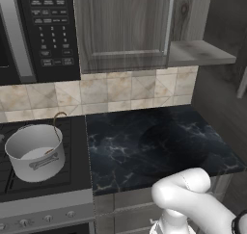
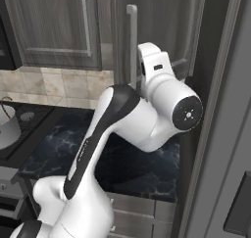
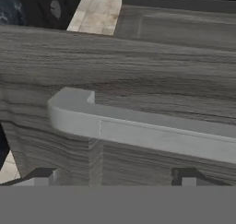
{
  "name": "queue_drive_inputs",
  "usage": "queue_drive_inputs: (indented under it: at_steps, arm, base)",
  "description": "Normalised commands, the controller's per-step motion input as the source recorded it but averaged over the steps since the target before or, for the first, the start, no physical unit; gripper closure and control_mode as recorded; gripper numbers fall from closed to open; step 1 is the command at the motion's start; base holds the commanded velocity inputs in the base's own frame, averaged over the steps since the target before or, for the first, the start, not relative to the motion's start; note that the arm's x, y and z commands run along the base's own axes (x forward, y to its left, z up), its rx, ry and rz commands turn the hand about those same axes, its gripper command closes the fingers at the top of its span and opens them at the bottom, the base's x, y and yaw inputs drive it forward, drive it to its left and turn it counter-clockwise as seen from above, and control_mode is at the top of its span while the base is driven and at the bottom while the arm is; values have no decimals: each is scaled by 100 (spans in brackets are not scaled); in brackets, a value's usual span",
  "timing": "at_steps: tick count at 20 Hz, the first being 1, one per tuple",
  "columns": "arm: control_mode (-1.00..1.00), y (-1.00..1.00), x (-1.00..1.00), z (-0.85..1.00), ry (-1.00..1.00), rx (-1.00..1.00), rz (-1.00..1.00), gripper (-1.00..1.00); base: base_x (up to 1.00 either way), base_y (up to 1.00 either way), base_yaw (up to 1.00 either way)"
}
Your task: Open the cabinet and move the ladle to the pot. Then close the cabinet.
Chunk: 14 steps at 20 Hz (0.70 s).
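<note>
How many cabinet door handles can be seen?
2. One handle is on the closed left door. The other handle is on the open right door, just before the end effector; none seems hidden.

A: Pot (image 1: 34, 151) on the stove (image 1: 43, 180), left of the countertop (image 1: 154, 146); ladle (image 1: 57, 127) in it.

B: Cabinet (image 1: 123, 28) above the countertop, microwave (image 1: 41, 31) to its left. Right door (image 2: 162, 31) swung out, gripper (image 3: 113, 177) close before its handle (image 3: 138, 128).

The light is soft and even. The black countertop (image 1: 159, 146) shines a little. The right side looks dark. Close-up wood looks blurry.
</note>
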Motion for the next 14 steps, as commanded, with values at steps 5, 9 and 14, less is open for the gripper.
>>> queue_drive_inputs:
  at_steps: [5,9,14]
  arm:
    - [-100,89,25,10,0,-2,0,-100]
    - [-100,85,25,4,-2,-4,0,-100]
    - [-100,61,32,0,-2,-2,0,-100]
  base:
    - [0,0,0]
    - [0,0,0]
    - [0,0,0]
